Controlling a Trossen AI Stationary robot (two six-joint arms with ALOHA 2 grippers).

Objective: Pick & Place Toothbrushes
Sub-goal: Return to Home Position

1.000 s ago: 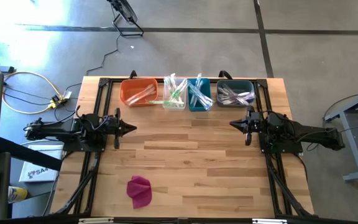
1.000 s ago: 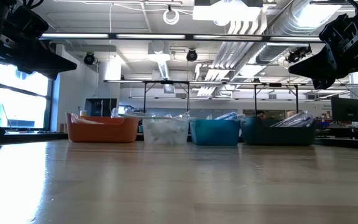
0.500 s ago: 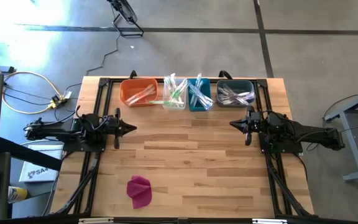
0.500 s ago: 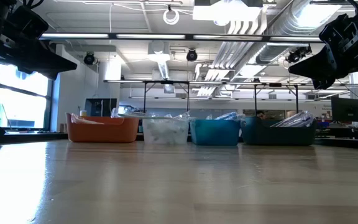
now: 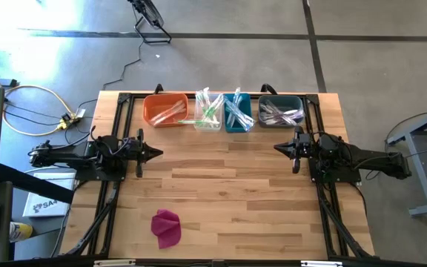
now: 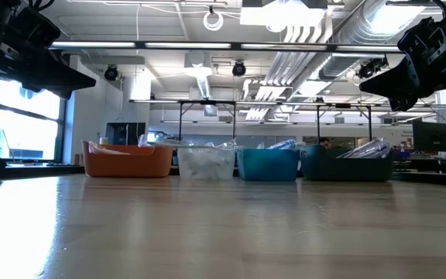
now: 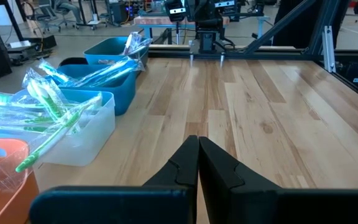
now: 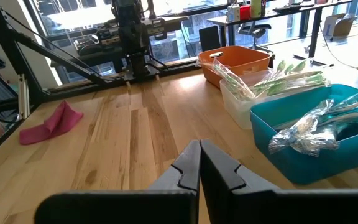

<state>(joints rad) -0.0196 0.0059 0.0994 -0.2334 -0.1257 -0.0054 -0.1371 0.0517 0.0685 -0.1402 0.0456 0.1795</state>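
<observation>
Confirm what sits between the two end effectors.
Nothing: in the high view, only bare table lies between the left end effector and right end effector. The bins and cloth sit off that line.

Overhead, we look straight down from well above on the whole table [image 5: 228,185]. Our low camera sits at board height by the 6 o'clock edge and faces level toward 12, with the row of four bins [image 6: 207,164] far off. The left wrist camera looks from 9 toward the right arm [image 7: 205,25] at 3. The right wrist camera faces back at the left arm [image 8: 132,37]. All four views share the bins.
</observation>
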